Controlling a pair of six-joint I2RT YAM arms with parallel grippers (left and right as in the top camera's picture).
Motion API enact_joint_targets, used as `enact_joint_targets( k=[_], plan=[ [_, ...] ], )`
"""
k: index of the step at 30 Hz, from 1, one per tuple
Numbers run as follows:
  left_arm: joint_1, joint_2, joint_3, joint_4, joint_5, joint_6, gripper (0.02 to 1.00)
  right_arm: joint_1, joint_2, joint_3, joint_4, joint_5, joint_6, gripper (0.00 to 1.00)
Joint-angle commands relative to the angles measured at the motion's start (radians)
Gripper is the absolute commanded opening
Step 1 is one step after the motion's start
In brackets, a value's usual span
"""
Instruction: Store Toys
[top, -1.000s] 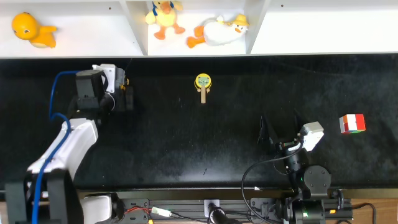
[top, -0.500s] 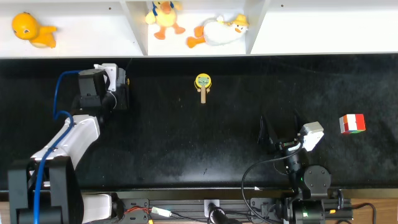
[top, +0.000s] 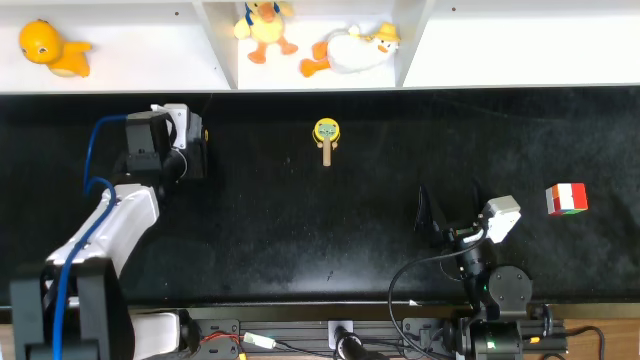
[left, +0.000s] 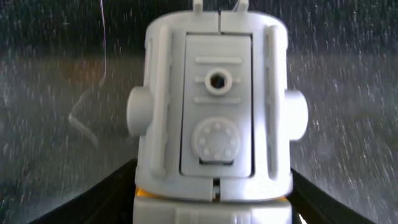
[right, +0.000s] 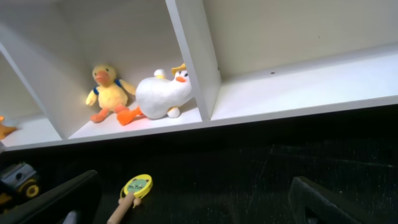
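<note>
My left gripper (top: 195, 152) is at the left of the black mat, below the shelf, shut on a grey and yellow plastic toy (left: 214, 106) that stands upright between its fingers (left: 112, 196). The same toy (right: 15, 177) sits at the edge of the right wrist view. A small round yellow-green toy on a wooden stick (top: 326, 138) lies mid-mat, also visible as the stick toy (right: 134, 190). A red, white and green cube (top: 566, 198) rests at the far right. My right gripper (top: 451, 205) stands open near the front, its jaws wide apart with nothing between them.
A white shelf unit (top: 220, 75) runs along the back. A yellow duck (top: 55, 48) is in its left compartment; a duck plush (top: 265, 25) and a white goose plush (top: 350, 50) share the middle one. The mat ends at the front rail.
The left gripper with its toy has barely moved. The right arm and the loose toys have not moved.
</note>
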Motion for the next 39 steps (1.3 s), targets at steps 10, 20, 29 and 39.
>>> enact_joint_targets(
  k=[10, 20, 29, 39],
  plan=[
    [-0.001, -0.225, 0.1, -0.03, 0.005, -0.007, 0.255, 0.008, -0.008, -0.013, 0.006, 0.005, 0.008, 0.996],
    [-0.001, 0.025, 0.256, 0.112, 0.005, -0.006, 0.244, 0.008, -0.008, -0.013, 0.006, 0.005, 0.008, 0.996],
    [-0.001, 0.201, 0.428, 0.113, 0.003, 0.006, 0.209, 0.008, -0.008, -0.013, 0.006, 0.005, 0.008, 0.996],
    [-0.001, 0.237, 0.45, 0.113, -0.023, 0.01, 0.196, 0.008, -0.008, -0.013, 0.006, 0.005, 0.008, 0.996]
  ],
)
